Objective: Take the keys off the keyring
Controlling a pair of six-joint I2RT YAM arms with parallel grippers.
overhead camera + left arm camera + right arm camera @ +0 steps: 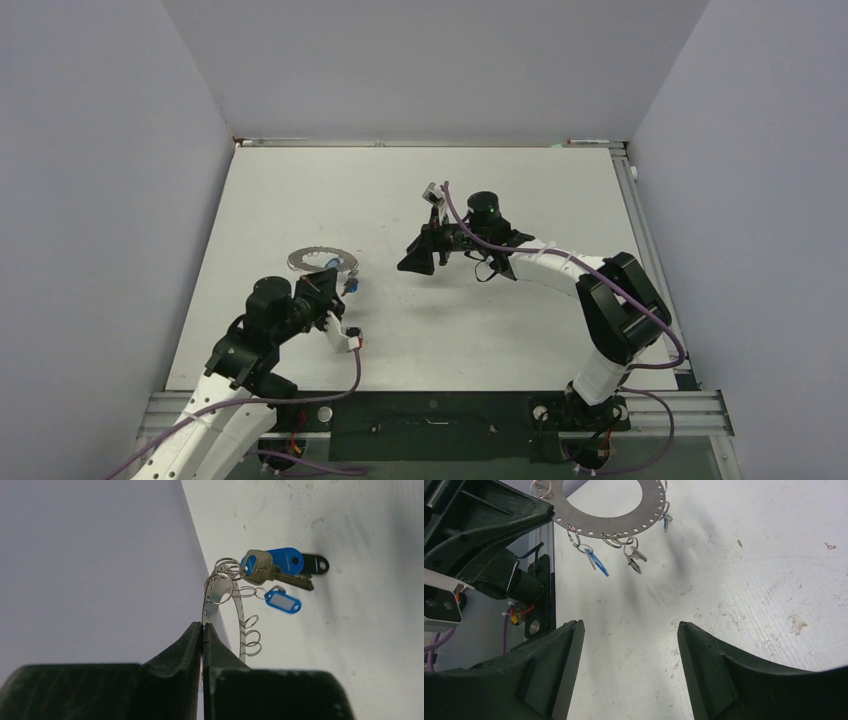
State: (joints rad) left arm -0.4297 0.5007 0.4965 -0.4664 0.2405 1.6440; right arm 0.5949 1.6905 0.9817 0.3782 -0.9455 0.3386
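L fingers (175, 675) pinch keyring (209, 607) rim — R fingers (555, 680) wide apart.

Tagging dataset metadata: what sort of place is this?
Probably a lab robot cell: plain grey walls box in a white table, two arms bolt to a metal rail at its near edge, and the left gripper pinches a keyring.

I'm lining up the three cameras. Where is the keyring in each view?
Top external: keyring left of centre, just beyond the left hand.
Left wrist: keyring centre, edge-on, clamped in that hand.
Right wrist: keyring at top edge, cut off.
Shared landmark: the blue-headed key hanging from its rim.
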